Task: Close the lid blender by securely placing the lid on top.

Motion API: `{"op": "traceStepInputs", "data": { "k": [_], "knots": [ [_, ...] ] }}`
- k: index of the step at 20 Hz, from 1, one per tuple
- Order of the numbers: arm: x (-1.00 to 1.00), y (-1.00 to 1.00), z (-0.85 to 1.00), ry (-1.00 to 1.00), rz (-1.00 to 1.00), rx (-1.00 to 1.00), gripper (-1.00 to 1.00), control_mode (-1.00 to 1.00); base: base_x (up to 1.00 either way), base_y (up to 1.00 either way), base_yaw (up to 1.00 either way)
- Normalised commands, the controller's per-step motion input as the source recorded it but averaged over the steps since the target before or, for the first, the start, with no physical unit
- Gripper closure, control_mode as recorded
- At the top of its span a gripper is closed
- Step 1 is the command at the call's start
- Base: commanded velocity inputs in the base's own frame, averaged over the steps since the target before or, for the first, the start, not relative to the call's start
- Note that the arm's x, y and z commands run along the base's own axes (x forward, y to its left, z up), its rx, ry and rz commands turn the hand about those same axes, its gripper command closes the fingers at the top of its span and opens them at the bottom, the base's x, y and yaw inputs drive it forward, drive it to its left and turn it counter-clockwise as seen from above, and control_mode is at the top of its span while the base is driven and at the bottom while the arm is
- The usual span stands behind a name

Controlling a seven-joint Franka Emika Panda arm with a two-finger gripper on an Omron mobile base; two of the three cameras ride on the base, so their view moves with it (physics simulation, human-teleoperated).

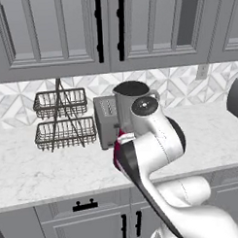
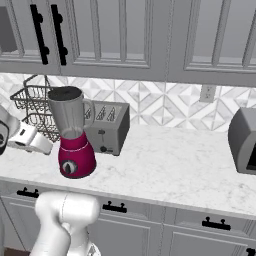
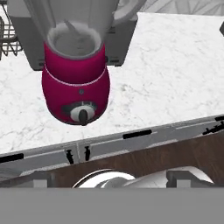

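Honestly, the jaws are standing open, since two fingertips are showing wide apart at the bottom of the hand view. Looking down from the hand, the blender (image 3: 76, 83) is sitting just ahead on the counter (image 3: 175, 78), its magenta base and black dial facing the near edge. From the right base view the blender (image 2: 73, 135) is standing upright near the front of the white marbled counter (image 2: 175, 170), its clear jar open at the top with a dark rim and the handle pointing right. A grey toaster (image 2: 107, 127) is sitting just behind it to the right, and a two-tier wire basket (image 2: 30, 107) is standing farther left against the patterned tile wall (image 2: 155, 107). Grey cabinets (image 2: 125, 35) with black handles are hanging above, and grey drawers (image 2: 150, 220) are running below. A dark grey appliance (image 2: 243, 142) is resting at the far right.
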Motion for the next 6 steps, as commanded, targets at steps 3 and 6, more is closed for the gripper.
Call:
{"op": "traceStepInputs", "data": {
  "k": [3,6],
  "knots": [
    [0.0,0.0,0.0,0.0,0.0,0.0,-1.0,-1.0,0.0,0.0,0.0],
    [0.0,0.0,0.0,0.0,0.0,0.0,-1.0,-1.0,0.0,0.0,0.0]
  ]
}}
